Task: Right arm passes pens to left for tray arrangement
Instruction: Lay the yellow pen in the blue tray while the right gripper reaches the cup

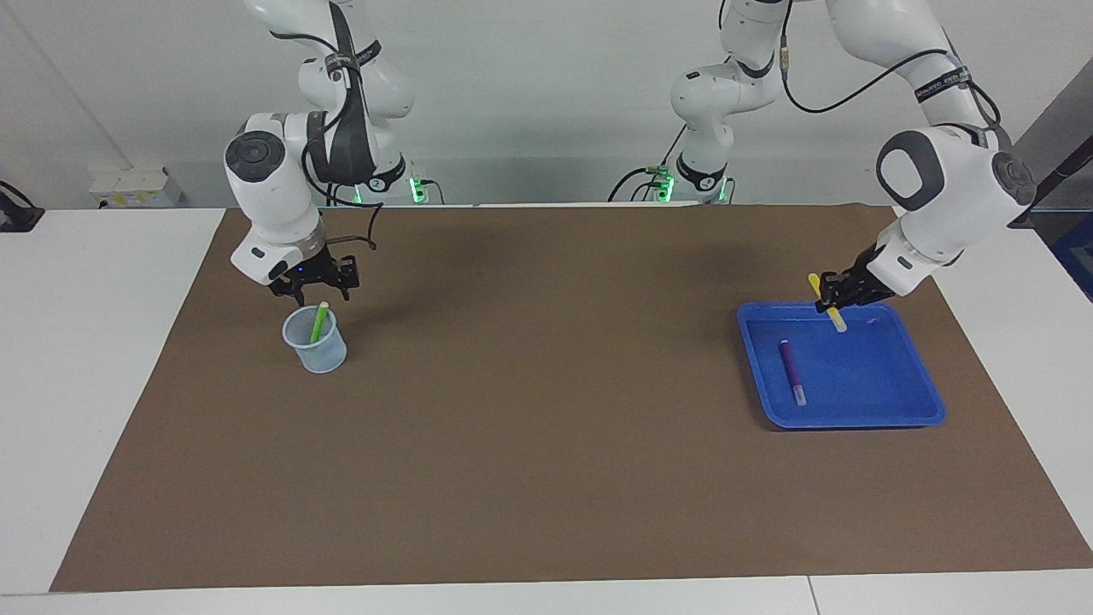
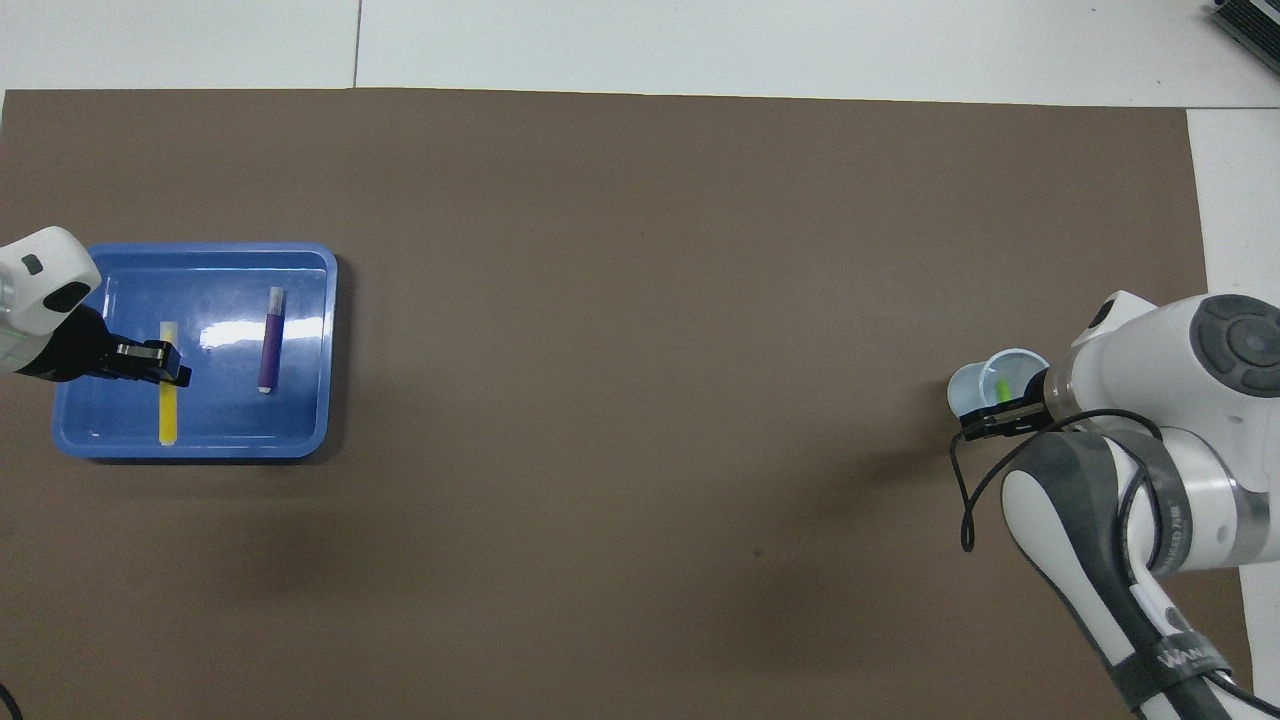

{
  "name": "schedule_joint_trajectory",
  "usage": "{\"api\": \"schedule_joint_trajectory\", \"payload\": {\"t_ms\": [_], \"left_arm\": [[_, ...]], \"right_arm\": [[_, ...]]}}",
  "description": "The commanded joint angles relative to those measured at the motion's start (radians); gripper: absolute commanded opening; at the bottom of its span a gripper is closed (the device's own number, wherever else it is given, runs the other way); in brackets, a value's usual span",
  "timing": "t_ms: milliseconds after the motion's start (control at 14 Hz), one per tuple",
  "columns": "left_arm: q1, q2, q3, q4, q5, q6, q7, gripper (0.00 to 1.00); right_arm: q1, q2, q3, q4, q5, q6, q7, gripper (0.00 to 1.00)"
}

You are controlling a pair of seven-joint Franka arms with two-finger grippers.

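Yellow pen [image 1: 827, 302] clamped in left gripper [image 1: 832, 295] over tray [image 1: 926, 401]; right gripper [image 1: 312, 286], seemingly open, above cup [image 1: 318, 350].

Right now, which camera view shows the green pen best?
The facing view: the green pen stands leaning in the pale blue cup, its length visible, with the right gripper just above. The overhead view shows only its green tip inside the cup; the right arm covers part of the cup.
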Motion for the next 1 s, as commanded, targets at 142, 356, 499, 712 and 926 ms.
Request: {"api": "schedule_joint_trajectory", "payload": {"t_ms": [142, 356, 499, 712, 926], "left_arm": [[0.028, 0.074, -0.010, -0.003, 0.028, 0.108, 0.026, 0.00], [0.031, 0.117, -0.008, -0.004, 0.028, 0.171, 0.026, 0.00], [0.046, 0.134, -0.008, -0.010, 0.028, 0.199, 0.026, 0.00], [0.048, 0.157, -0.010, -0.023, 0.028, 0.247, 0.026, 0.00], [0.043, 0.171, -0.010, -0.055, 0.026, 0.319, 0.023, 0.00]], "right_arm": [[-0.030, -0.016, 0.013, -0.035, -0.018, 0.045, -0.019, 0.72], [-0.043, -0.011, 0.013, -0.041, -0.018, 0.048, -0.021, 0.67], [-0.056, -0.007, 0.013, -0.047, -0.018, 0.069, -0.033, 0.67], [-0.066, -0.007, 0.013, -0.049, -0.018, 0.071, -0.045, 0.63], [-0.066, -0.005, 0.013, -0.049, -0.018, 0.072, -0.045, 0.51]]}}
